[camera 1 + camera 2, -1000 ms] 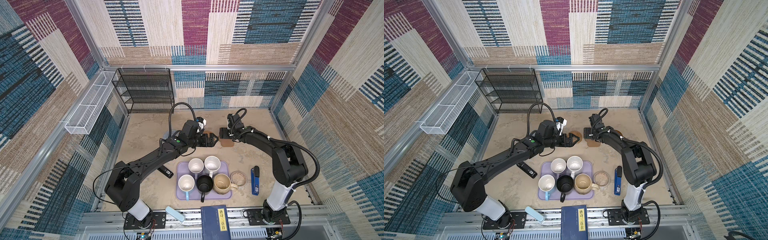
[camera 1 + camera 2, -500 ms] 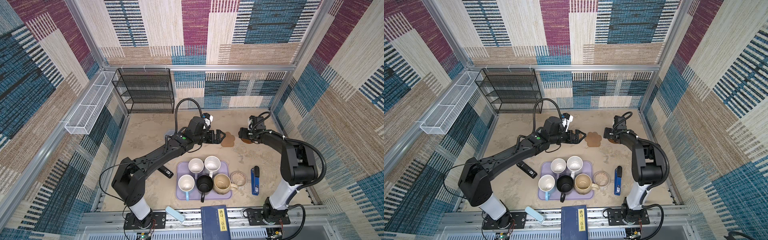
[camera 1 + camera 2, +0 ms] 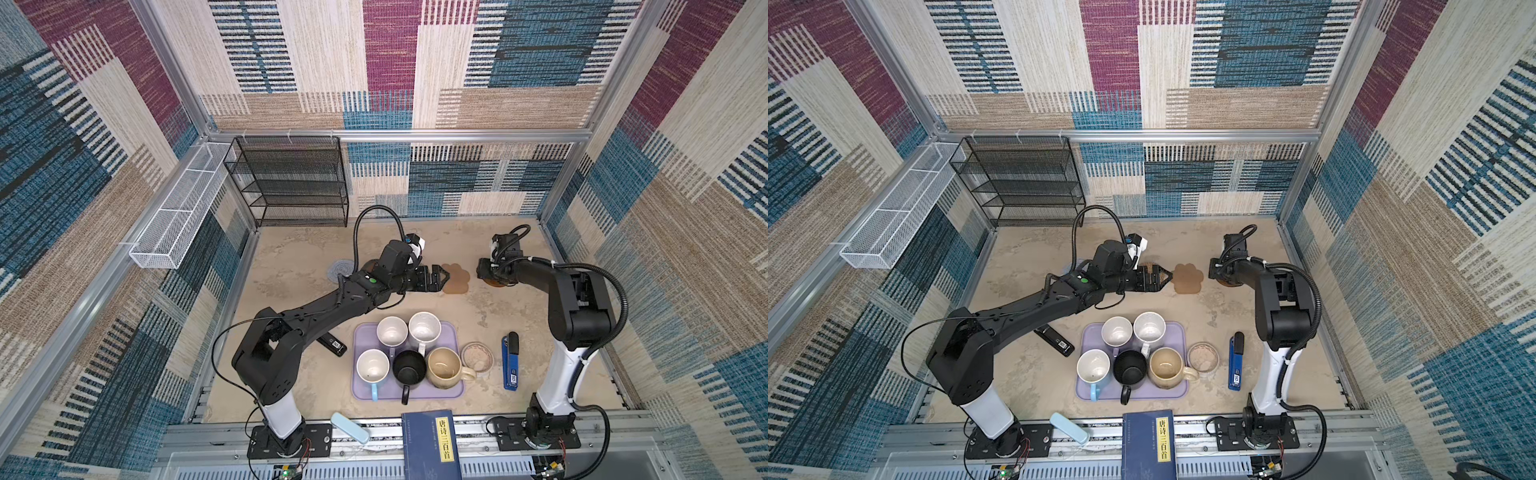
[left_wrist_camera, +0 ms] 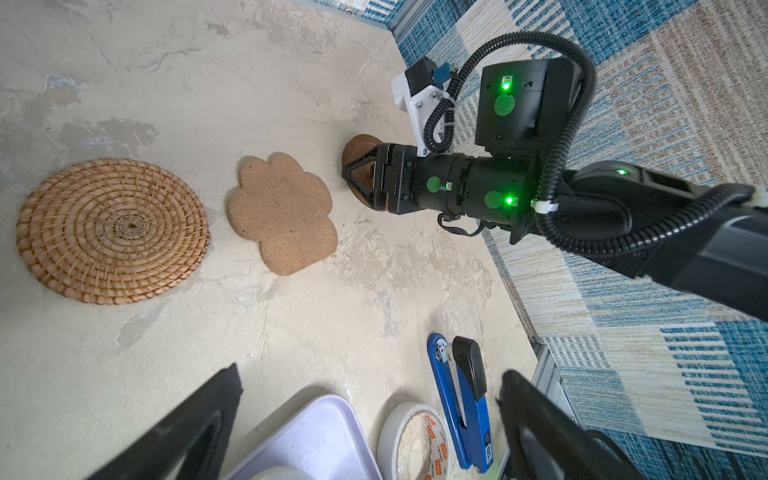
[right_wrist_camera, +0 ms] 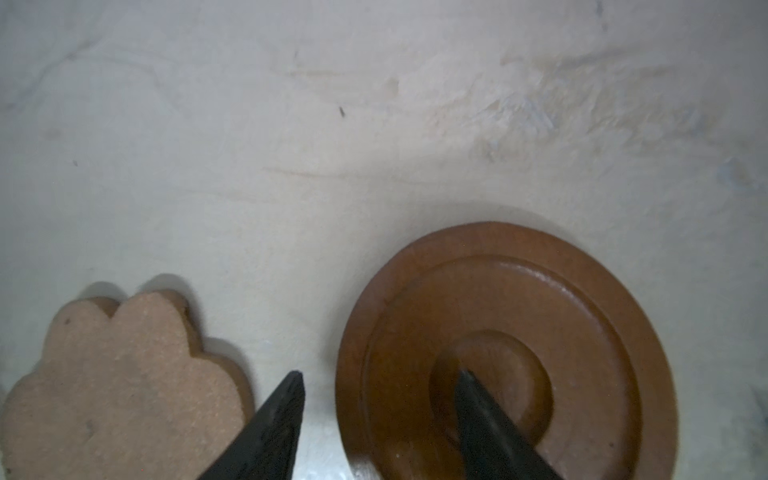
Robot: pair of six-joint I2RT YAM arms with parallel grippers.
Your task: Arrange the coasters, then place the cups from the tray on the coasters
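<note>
Several mugs (image 3: 409,368) stand on the lilac tray (image 3: 360,390) at the front middle. A cork paw coaster (image 3: 456,279) lies in the middle, with a woven rattan coaster (image 4: 112,230) beside it. My left gripper (image 3: 442,277) hovers open and empty at the paw's left edge. A grey-blue crocheted coaster (image 3: 341,269) lies behind my left arm. To the right of the paw sits a brown wooden disc coaster (image 5: 540,316). My right gripper (image 5: 380,378) points down on it, jaws apart astride its rim: one tip on the disc's centre, one on the table.
A roll of tape (image 3: 476,356) and a blue stapler (image 3: 511,361) lie right of the tray. A black bar (image 3: 331,344) lies to its left. A dark-blue book (image 3: 430,444) and a light-blue case (image 3: 350,427) sit at the front edge. A wire shelf (image 3: 291,183) stands at the back left.
My right gripper has moved right from the paw coaster to the brown disc, and its jaws have narrowed. My left arm has reached further right, up to the paw coaster.
</note>
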